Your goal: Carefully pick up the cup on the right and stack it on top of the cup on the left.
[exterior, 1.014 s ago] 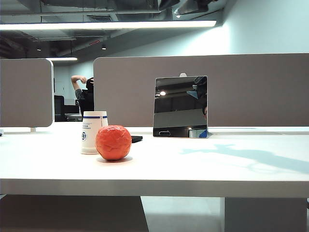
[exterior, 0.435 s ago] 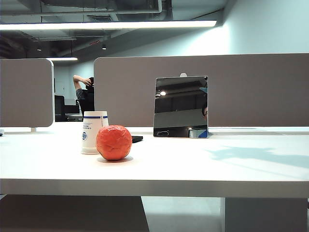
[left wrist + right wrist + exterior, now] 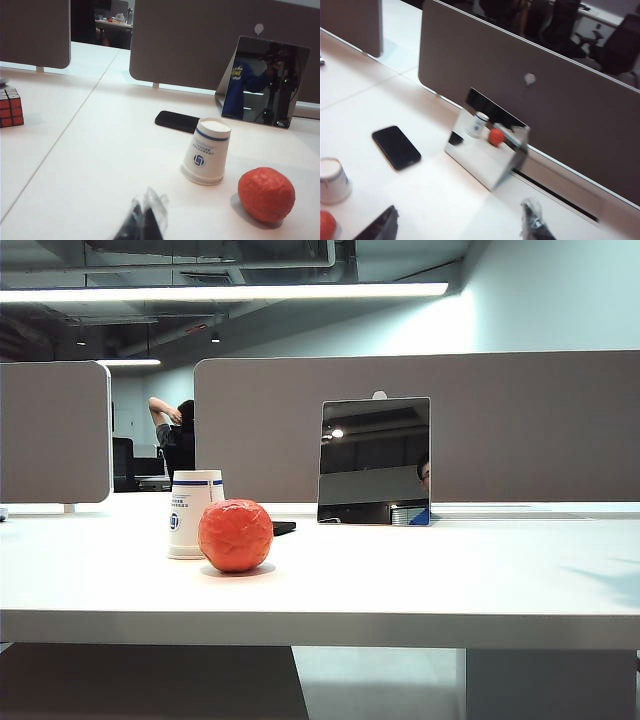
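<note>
A white paper cup with a blue band stands upside down on the left of the white table. It also shows in the left wrist view as cup and at the edge of the right wrist view as cup. Only this one cup shape shows; I cannot tell whether it is one cup or two nested. My left gripper is shut and empty, well short of the cup. My right gripper is open with nothing between its fingers, facing the mirror. Neither gripper is in the exterior view.
An orange-red ball lies right beside the cup, in front of it. A mirror leans on the grey partition. A black phone lies behind the cup. A Rubik's cube sits far left.
The arm's shadow on the right of the table has slid off toward the right edge. The cup and the ball have not moved.
</note>
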